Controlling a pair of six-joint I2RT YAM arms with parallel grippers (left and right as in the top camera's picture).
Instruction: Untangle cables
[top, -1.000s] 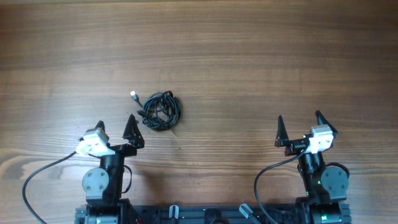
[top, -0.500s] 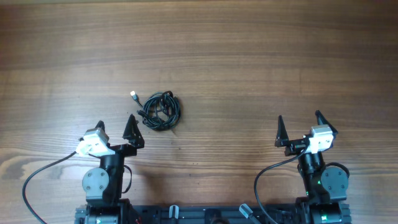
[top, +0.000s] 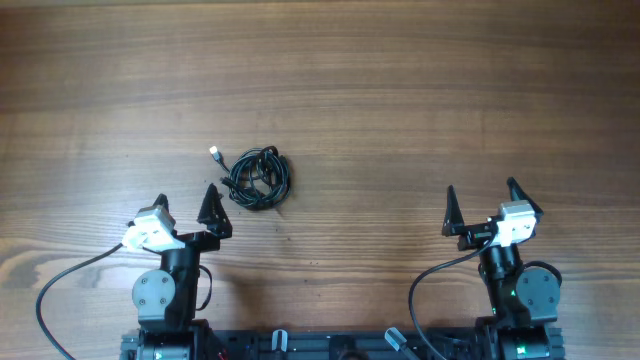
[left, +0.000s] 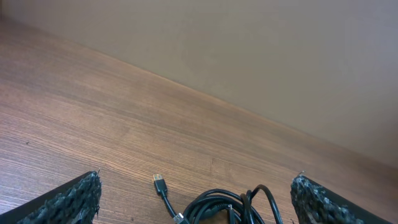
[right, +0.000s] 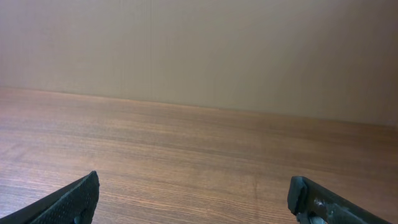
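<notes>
Wooden table (top: 400, 100): cables (top: 258, 178) lie bundled; left claw (top: 186, 196) and right claw (top: 480, 190) both spread wide, empty.

Cables (top: 258, 178) on my table (top: 400, 90), just ahead of my left gripper (top: 186, 192), my right gripper (top: 480, 185) well apart, rightward

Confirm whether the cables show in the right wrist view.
No, that view shows only table and wall; the cables lie over on the left.
</notes>
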